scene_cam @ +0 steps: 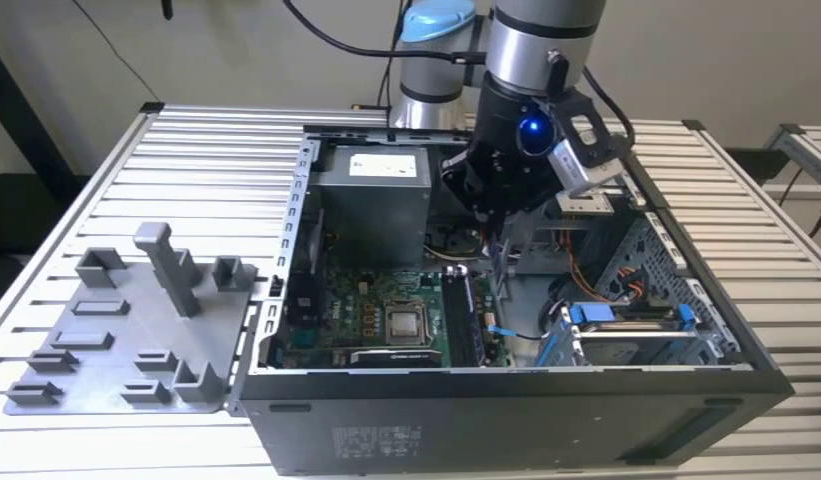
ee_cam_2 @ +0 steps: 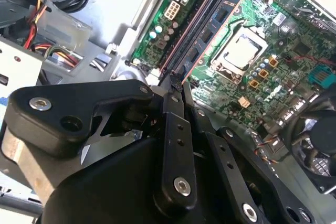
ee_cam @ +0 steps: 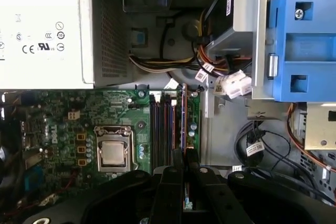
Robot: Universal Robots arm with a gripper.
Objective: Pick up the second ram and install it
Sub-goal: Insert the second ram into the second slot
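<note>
The black metal claw point(ee_cam: 184, 163) pinches the second ram, a thin dark stick point(ee_cam: 184, 116), right over its slot on the green board point(ee_cam: 63, 114); if tilted, it could jam.

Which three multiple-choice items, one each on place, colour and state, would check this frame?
1. The grey fixture tray lies
A. inside the computer case
B. beside the case, on the exterior view's left
C. on top of the power supply

2. The drive bracket is
A. blue
B. red
C. yellow

3. The fingers are
A. spread wide over the tray
B. closed on a cable
C. closed on the second ram

Key: B, the tray sits on the slatted table outside the case. A, the first wrist view shows it as blue plastic. C, the stick stands on edge between them at the memory slots.
</note>
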